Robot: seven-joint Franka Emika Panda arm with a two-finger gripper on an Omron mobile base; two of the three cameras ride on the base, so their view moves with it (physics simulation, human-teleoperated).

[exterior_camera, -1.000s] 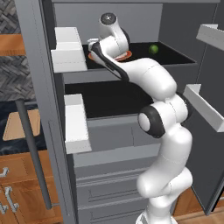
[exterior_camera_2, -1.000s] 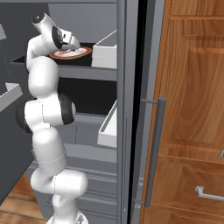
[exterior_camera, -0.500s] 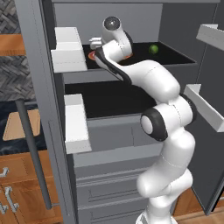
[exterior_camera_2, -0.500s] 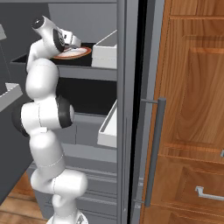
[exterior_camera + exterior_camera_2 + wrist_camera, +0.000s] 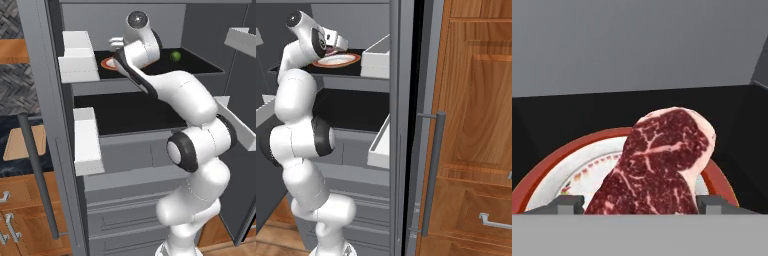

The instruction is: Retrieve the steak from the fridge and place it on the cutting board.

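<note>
The tall grey fridge (image 5: 45, 60) stands open. On its top black shelf, far left, an orange-rimmed white plate (image 5: 554, 167) sits below the lifted, marbled dark-red steak (image 5: 659, 162). The two-finger gripper (image 5: 634, 204) straddles the steak's near end, its jaws spread wide, pinching it. The steak looks limp and slick, best held by its thick near edge.

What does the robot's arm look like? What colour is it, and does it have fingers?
The arm is smooth, shiny white, built of fat rounded tube pieces. Dark grey-black rings and round caps mark its joints, like the one at its middle. At its end the gripper has two small, blocky dark grey fingertips. No cables or writing show.
</note>
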